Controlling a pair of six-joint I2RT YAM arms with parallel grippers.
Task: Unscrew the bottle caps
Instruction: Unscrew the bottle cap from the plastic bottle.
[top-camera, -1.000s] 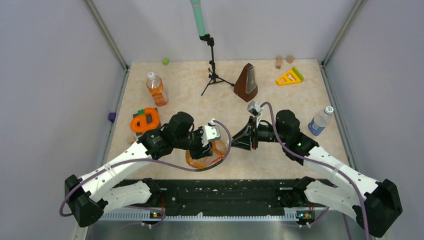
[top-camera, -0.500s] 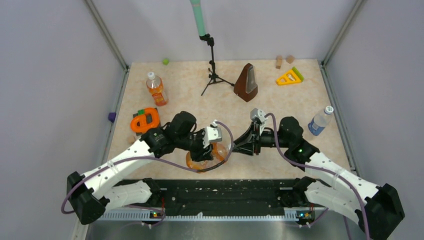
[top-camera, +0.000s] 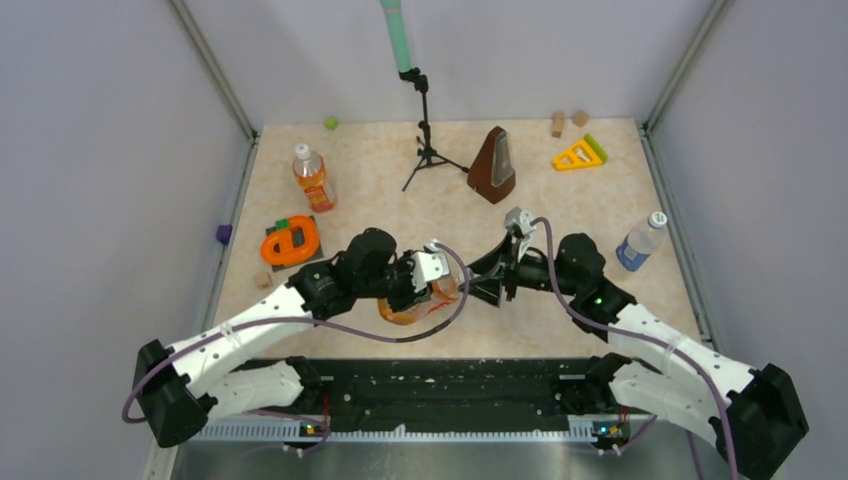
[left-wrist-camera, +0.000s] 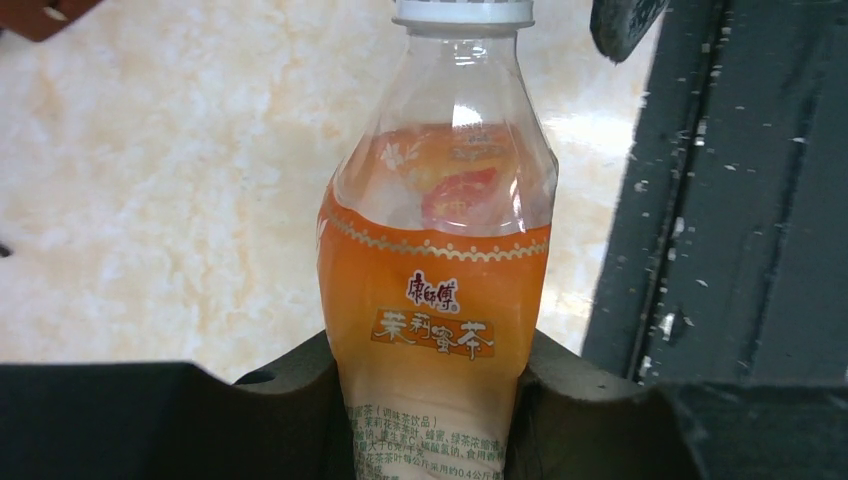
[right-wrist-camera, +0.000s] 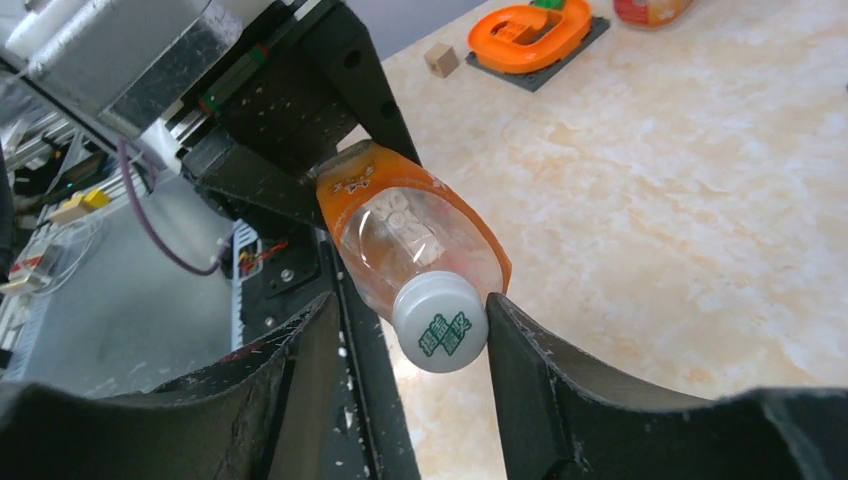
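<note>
My left gripper (top-camera: 425, 292) (left-wrist-camera: 430, 400) is shut on the lower body of a squat bottle (top-camera: 412, 308) (left-wrist-camera: 440, 290) of orange tea, held tilted above the table's near edge. Its white cap (right-wrist-camera: 440, 322) (left-wrist-camera: 462, 12) points at my right gripper (top-camera: 472, 288) (right-wrist-camera: 410, 305). That gripper is open around the cap: one finger (right-wrist-camera: 530, 370) touches the cap's side, the other stands off with a gap. A slim orange bottle (top-camera: 313, 180) with its cap (top-camera: 301, 151) stands at the far left. A clear blue-labelled bottle (top-camera: 637, 243) with its cap (top-camera: 658, 218) is at the right.
A brown metronome (top-camera: 493, 166) and a small black tripod (top-camera: 425, 140) stand at the back middle. An orange ring-shaped object (top-camera: 291, 241) lies left of my left arm. A yellow triangle (top-camera: 579, 154) and wooden blocks (top-camera: 557, 124) sit back right. The black base rail (top-camera: 440, 385) runs in front of the held bottle.
My right gripper has opened from its grip on the cap. The left arm has shifted the held bottle a little toward the back.
</note>
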